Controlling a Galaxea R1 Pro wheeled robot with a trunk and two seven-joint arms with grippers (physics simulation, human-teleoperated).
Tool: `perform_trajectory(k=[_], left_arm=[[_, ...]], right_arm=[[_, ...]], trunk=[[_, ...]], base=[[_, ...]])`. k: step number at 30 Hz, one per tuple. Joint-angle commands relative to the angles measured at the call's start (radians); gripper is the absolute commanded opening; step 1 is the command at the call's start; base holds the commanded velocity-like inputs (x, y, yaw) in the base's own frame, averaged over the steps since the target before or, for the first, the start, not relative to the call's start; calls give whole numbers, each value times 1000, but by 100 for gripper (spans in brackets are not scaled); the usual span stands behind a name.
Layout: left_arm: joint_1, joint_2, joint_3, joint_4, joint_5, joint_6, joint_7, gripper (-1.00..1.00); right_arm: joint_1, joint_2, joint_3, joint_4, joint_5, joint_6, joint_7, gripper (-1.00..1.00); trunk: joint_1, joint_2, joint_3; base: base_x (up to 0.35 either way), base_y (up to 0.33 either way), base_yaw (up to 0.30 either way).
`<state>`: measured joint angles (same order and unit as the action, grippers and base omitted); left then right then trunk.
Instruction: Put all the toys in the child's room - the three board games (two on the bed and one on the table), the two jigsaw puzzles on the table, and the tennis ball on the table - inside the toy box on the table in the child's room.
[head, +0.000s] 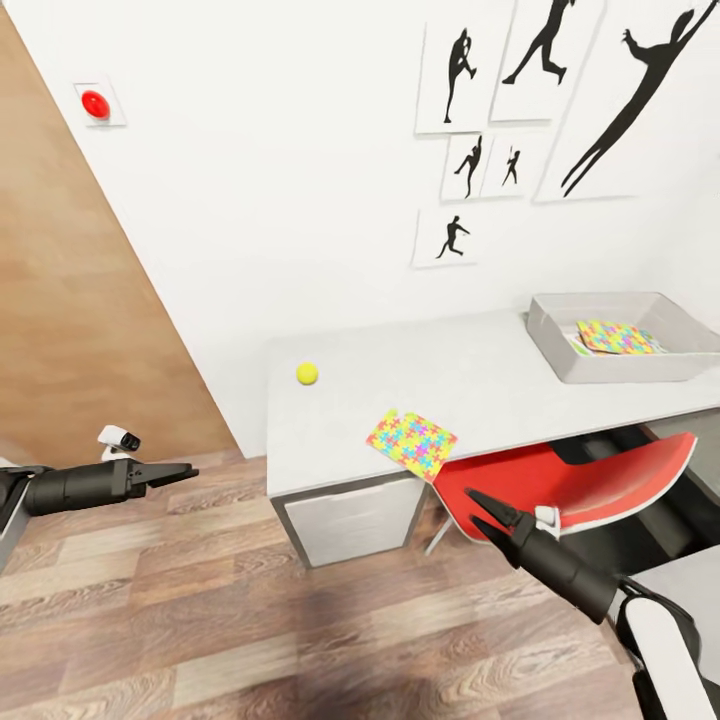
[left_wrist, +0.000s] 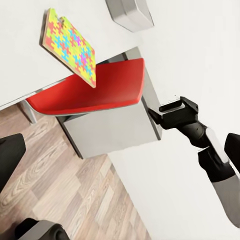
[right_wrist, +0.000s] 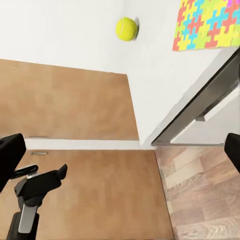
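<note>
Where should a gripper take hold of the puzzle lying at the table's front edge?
Probably by its overhanging corner. The puzzle lies flat, one corner past the table edge above the red chair, so a finger can slip under it, coming from the front. The right gripper looks nearest.

Brightness: high and even in all three views; white wall (head: 300, 200) and table (head: 420, 380) near washed out.
Light source: diffuse, no visible lamp or window.
Shadows: soft and faint; a dark patch under the table behind the red chair (head: 570, 480); a slight shade beside the ball (head: 307, 373).
Glare: none; the table top blends into the wall in the wrist views.
Sharpness: crisp rendered edges, puzzle (head: 411, 442) pattern clear.
Distortion: head view tilted, wall pictures (head: 560, 90) slanted and stretched toward the upper edge.
Blur: none.
</note>
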<state>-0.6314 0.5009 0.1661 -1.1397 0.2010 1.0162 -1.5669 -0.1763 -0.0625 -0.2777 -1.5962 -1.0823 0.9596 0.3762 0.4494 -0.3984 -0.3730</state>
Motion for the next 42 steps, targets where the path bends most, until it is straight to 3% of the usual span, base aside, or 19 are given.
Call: perform_trajectory(k=[1, 9, 21, 30, 42], left_arm=[[-1, 0, 0, 0, -1, 10, -4, 100], [-1, -1, 0, 0, 0, 10, -4, 100], [-1, -3, 0, 0, 0, 10, -4, 100], [-1, -4, 0, 0, 0, 10, -4, 100], [-1, -4, 0, 0, 0, 10, -4, 100]], right_arm=[[13, 0, -2, 0, 6, -16, 23, 100], [34, 1, 26, 0, 6, -55, 49, 100], [34, -2, 26, 1, 9, -60, 88, 100], [34, 0, 25, 1, 66, -61, 89, 100], [34, 0, 25, 2, 76, -97, 94, 100]], trunk=[[1, -2, 0], [1, -2, 12], [1, -2, 16], [1, -2, 16], [1, -2, 26]], base=[[-5, 0, -1], [-1, 0, 0], [0, 0, 0], [0, 0, 0], [0, 0, 0]])
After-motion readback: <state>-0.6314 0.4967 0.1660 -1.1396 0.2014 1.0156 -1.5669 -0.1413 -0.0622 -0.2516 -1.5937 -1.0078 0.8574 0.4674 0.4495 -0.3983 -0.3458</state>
